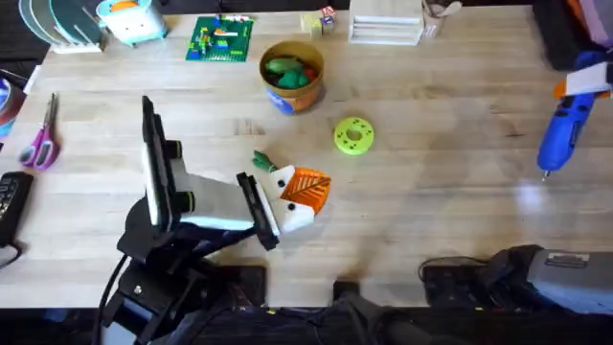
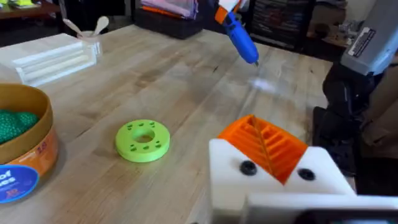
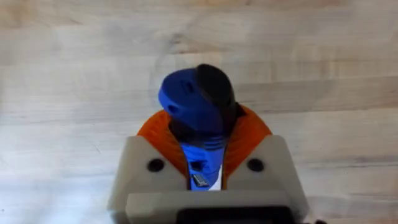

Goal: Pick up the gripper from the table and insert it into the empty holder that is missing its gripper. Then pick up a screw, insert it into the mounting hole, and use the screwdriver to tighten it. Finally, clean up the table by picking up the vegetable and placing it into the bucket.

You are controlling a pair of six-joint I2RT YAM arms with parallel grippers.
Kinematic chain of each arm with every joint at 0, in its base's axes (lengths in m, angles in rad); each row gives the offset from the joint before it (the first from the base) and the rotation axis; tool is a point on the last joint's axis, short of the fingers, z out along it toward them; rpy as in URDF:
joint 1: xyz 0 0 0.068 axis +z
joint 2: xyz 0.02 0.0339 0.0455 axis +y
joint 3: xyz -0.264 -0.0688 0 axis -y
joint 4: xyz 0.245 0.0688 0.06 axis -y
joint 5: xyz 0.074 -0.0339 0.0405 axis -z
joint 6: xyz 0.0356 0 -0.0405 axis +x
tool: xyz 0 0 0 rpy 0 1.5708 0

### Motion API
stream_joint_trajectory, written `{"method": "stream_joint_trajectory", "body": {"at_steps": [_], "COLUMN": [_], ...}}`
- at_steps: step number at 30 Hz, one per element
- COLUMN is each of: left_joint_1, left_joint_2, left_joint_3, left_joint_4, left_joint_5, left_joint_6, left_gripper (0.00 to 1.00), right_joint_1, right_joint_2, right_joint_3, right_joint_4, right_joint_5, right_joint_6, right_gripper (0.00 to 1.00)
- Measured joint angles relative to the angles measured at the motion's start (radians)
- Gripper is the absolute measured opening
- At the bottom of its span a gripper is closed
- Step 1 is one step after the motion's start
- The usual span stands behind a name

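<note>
My left gripper (image 1: pixel 305 189) rests low over the table's middle, shut, its orange ribbed pads (image 2: pixel 264 144) pressed together with nothing between them. Both pads sit in white holder blocks (image 2: pixel 273 190), each with a dark round mounting hole (image 2: pixel 247 167) in its face. No loose screw is in view. The dark-green vegetable (image 1: pixel 263 161) lies on the table just beside that gripper's far side. Farther back stands the tan bucket (image 1: pixel 292 75) (image 2: pixel 25 149) with green toys inside. My right gripper (image 1: pixel 586 82) (image 3: pixel 205 134) at the far right is shut on the blue screwdriver (image 1: pixel 563 123) (image 3: pixel 196 106) (image 2: pixel 240 35), which hangs tip-down above the table.
A lime-green disc with holes (image 1: pixel 353 135) (image 2: pixel 143 140) lies between the bucket and my left gripper. Scissors (image 1: pixel 40 142) lie at the left edge. A green brick plate (image 1: pixel 220 38) and a white rack (image 1: pixel 386 23) stand along the back.
</note>
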Motion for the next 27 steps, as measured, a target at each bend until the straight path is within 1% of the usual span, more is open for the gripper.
{"method": "stream_joint_trajectory", "body": {"at_steps": [6,10,13,14,20,24,27], "left_joint_1": [0.0,0.0,0.0,0.0,0.0,0.0,0.0], "left_joint_2": [0.0,0.0,0.0,0.0,0.0,0.0,0.0], "left_joint_3": [0.0,0.0,0.0,0.0,0.0,0.0,0.0], "left_joint_4": [0.0,0.0,0.0,0.0,0.0,0.0,0.0], "left_joint_5": [0.0,0.0,0.0,0.0,0.0,0.0,0.0], "left_joint_6": [0.0,0.0,0.0,0.0,0.0,0.0,0.0], "left_gripper": [0.006,0.006,0.006,0.006,0.006,0.006,0.006], "right_joint_1": [0.019,0.048,0.069,0.091,0.16,0.194,0.205], "right_joint_2": [-0.168,-0.255,-0.297,-0.318,-0.363,-0.429,-0.489], "right_joint_3": [0.0,0.0,0.0,0.0,0.0,0.0,-0.026], "right_joint_4": [0.056,0.076,0.07,0.07,0.082,0.086,0.136], "right_joint_5": [-0.107,-0.178,-0.226,-0.268,-0.306,-0.319,-0.338], "right_joint_6": [0.047,0.056,0.066,0.082,0.093,0.097,0.104], "right_gripper": [0.198,0.193,0.19,0.186,0.181,0.176,0.174]}}
